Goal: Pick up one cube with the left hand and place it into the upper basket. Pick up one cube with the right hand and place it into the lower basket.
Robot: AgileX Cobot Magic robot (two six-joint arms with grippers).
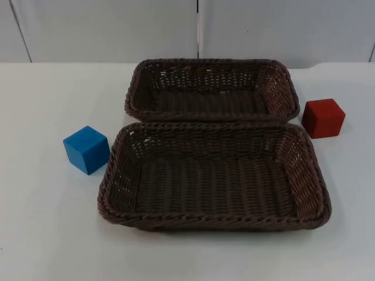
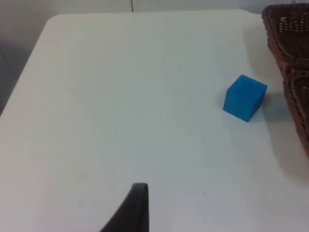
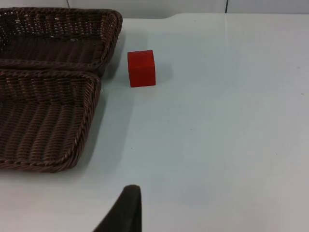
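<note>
Well apart: blue cube [image 2: 245, 97], left gripper [image 2: 137, 205].

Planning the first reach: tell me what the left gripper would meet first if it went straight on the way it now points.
Probably bare table. In the left wrist view the left gripper's fingertip points along open white surface; the blue cube and both baskets sit off to the side of that line. Depth is unclear.

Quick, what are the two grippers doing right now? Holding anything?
Left gripper: holds nothing, waits short of the blue cube; jaws cannot be told.
Right gripper: the same, short of the red cube.
</note>
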